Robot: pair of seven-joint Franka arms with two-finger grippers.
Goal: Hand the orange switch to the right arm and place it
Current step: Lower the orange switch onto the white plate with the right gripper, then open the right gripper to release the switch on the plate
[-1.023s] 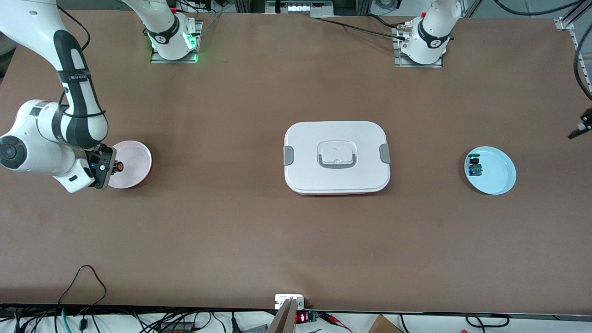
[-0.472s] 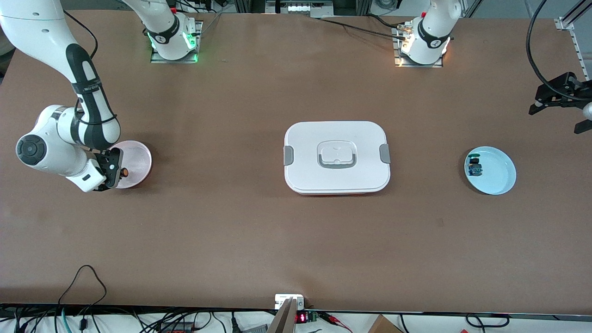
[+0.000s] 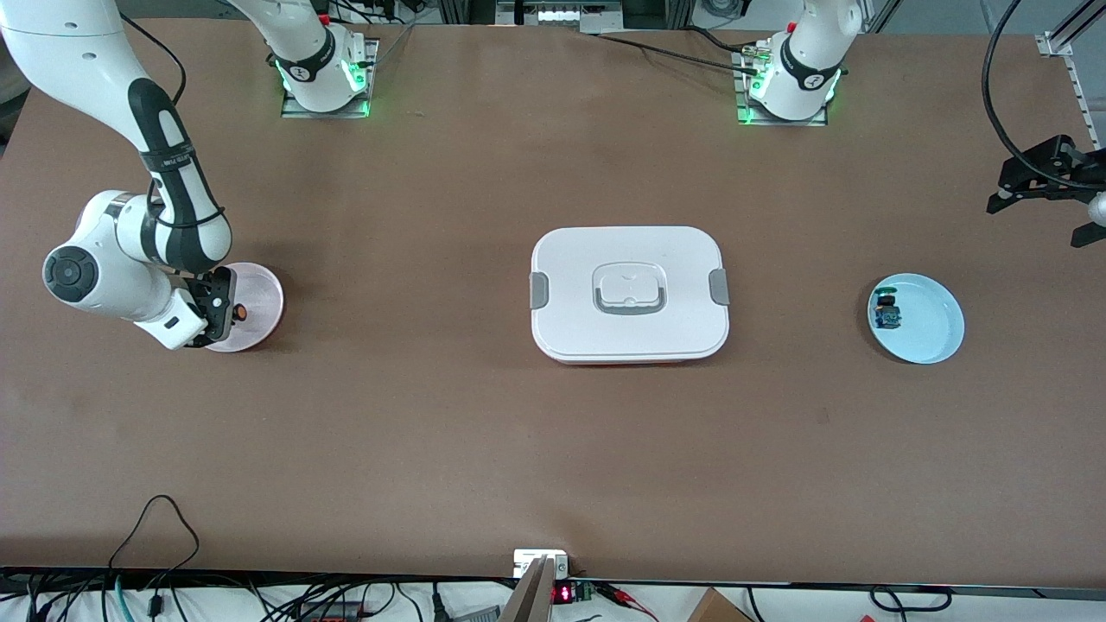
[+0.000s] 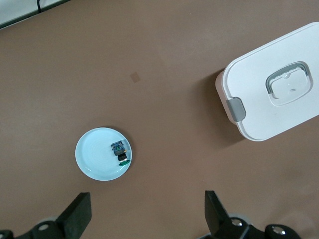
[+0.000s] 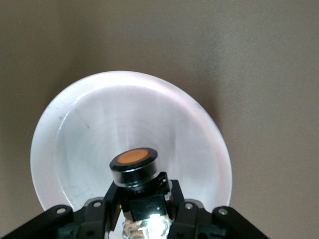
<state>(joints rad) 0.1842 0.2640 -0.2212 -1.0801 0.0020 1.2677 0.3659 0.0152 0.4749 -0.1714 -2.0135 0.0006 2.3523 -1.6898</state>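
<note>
Orange switch (image 5: 133, 167) clenched in right gripper (image 5: 142, 191) over pink plate (image 3: 263, 298), left gripper (image 4: 144, 219) released near table edge (image 3: 1090, 285).

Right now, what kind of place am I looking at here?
Most likely a robotics lab bench: two white arms bolted to a brown table, loose cables along its edges, and staged props, a pink plate, a blue plate and a lidded white container.
</note>
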